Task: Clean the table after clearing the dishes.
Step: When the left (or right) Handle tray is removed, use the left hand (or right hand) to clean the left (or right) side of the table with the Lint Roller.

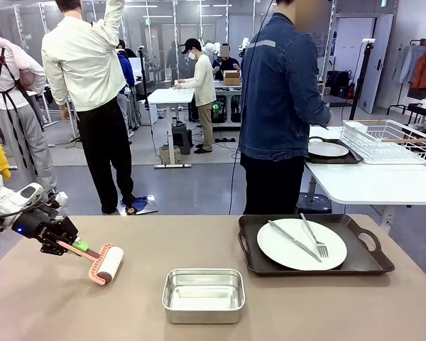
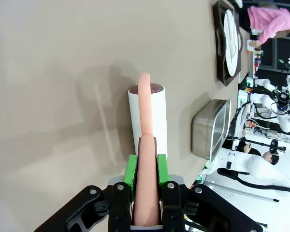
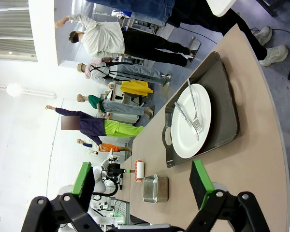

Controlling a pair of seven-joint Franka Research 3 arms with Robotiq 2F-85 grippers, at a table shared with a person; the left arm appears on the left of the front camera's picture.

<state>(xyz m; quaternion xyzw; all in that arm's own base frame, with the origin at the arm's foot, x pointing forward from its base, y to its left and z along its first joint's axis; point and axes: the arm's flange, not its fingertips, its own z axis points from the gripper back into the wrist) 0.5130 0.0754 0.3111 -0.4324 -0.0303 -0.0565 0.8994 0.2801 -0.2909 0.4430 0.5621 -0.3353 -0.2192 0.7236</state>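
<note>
On the left of the beige table [image 1: 50, 312], my left gripper [image 1: 72, 246] is shut on the pink handle of a lint roller [image 1: 105, 265]. Its white roll rests on or just above the tabletop. In the left wrist view the green pads [image 2: 131, 175] clamp the handle, and the roll [image 2: 157, 113] points away from me. A black handled tray [image 1: 366, 261] at the right holds a white plate [image 1: 284, 249] with a knife and fork. My right gripper [image 3: 141, 178] hangs open above the table, its green pads [image 3: 200, 178] wide apart, looking across the table.
A shallow steel pan [image 1: 203, 295] sits near the front middle of the table. A person in a denim jacket [image 1: 280, 92] stands at the far side, back turned, by a white table [image 1: 376, 185] with another tray and plate [image 1: 328, 149] and a dish rack [image 1: 387, 140].
</note>
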